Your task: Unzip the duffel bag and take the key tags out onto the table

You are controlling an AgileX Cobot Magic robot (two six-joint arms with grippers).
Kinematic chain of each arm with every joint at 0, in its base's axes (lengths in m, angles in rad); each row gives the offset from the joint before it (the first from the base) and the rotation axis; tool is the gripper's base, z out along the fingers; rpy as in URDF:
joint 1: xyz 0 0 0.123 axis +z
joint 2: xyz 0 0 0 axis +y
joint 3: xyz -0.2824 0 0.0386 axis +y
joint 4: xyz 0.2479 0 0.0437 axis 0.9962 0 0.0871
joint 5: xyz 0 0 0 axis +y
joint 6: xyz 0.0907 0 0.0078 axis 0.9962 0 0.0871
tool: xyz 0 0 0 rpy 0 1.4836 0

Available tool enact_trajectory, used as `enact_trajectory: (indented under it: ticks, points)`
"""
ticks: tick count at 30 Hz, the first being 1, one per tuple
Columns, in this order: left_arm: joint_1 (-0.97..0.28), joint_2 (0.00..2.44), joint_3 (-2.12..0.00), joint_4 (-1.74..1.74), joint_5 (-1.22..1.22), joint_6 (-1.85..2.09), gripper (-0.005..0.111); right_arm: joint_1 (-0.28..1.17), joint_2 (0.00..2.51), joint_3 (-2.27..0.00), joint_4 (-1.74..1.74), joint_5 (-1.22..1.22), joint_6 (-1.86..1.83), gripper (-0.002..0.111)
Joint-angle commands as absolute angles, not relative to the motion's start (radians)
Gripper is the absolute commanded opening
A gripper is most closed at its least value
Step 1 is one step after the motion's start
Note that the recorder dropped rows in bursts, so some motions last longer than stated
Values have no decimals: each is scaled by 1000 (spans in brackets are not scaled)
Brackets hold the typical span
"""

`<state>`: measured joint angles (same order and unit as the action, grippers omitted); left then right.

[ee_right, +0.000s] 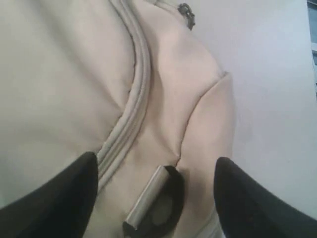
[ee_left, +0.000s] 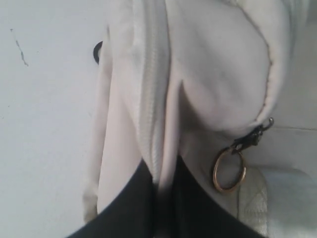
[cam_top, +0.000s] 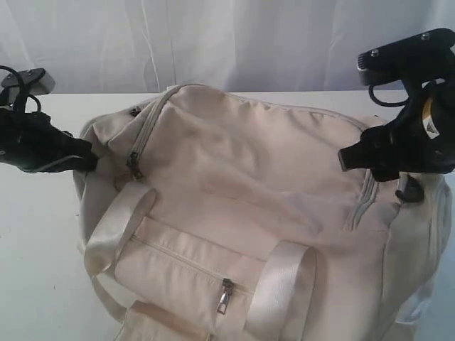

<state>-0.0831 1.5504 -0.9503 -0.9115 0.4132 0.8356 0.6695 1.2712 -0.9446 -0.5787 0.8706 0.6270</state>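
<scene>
Left gripper pinched shut on the bag seam; right gripper spread wide.
Both arms reach in low at the bag's ends.

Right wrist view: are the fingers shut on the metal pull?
No, the right fingers stand wide apart, and the metal pull lies on the duffel bag between them, untouched.

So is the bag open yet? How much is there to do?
Nothing is finished yet. The zips showing on the duffel bag are closed, and no key tags are in sight. In hand: the left tool pinches a fold of the bag at one end, and the right tool hangs open around a dark pull at the other. Left to do: unzip, find the tags, and put them on the table.
</scene>
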Motion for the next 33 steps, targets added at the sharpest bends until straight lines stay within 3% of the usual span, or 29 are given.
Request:
enact_trajectory:
  ticks: [1,9,16,19,23,33]
  points:
    - [-54,1467,-955,-681,452,610,0,666,1264,-947,-523,835,565,63]
    - [58,1289,-873,-590,535,480,0,666,1272,-944,-159,698,186,63]
    - [58,1138,-792,-824,543,651,0,683,1292,-941,708,540,-756,58]
    - [58,1129,-792,-891,545,704,0,804,1312,-965,1100,417,-1342,51]
    - [58,1129,-792,-944,556,710,0,967,1469,-1064,1128,190,-1454,51]
    - [58,1129,-792,-970,567,711,0,1187,1779,-1200,1128,11,-1729,56]
